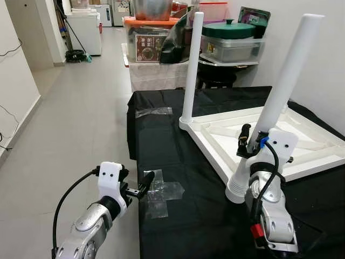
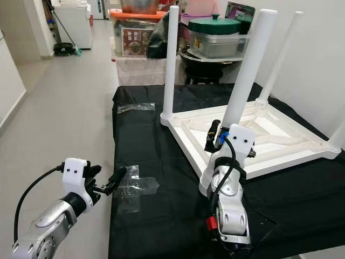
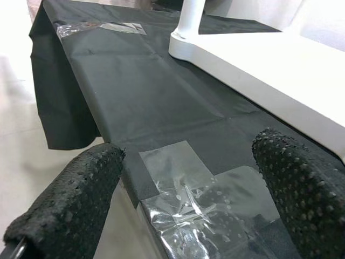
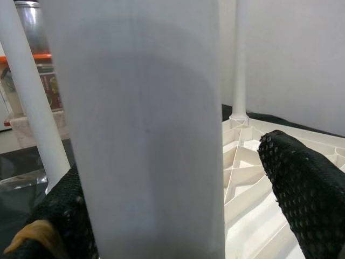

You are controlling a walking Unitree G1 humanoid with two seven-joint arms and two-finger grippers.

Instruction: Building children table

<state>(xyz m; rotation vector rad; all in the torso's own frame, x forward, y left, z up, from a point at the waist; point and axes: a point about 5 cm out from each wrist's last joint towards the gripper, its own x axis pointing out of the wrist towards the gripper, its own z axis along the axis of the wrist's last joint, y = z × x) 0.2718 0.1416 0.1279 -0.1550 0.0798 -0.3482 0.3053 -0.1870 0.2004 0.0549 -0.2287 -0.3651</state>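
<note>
I've got the white tabletop (image 2: 280, 143) lying upside down on the black cloth (image 1: 178, 162), ribbed underside up, and that makes sense: the legs go into the corner sockets from above this way. In the right eye view one leg (image 2: 171, 65) stands upright at the far-left corner, another at the far corner near the wall, and a bit of one shows at the right edge.

The one I'm working is the near leg (image 1: 283, 81), and it stands upright, foot at the tabletop's near corner. My read is that it stands straight, and my gripper is about halfway up.

My right gripper (image 1: 253, 139) is around that leg well above the corner. In the right wrist view the leg runs straight up between my two fingers (image 4: 307, 205), one on each side. The jaws are spread wider than the leg, with a gap at the right finger; the pads are just cupping it.

My left gripper (image 1: 143, 184) hovers at the cloth's near-left edge, fingers (image 3: 70, 199) spread apart and holding nothing, just beside the clear tape (image 1: 161, 195) that pins the cloth down, well apart from the tabletop.
</note>
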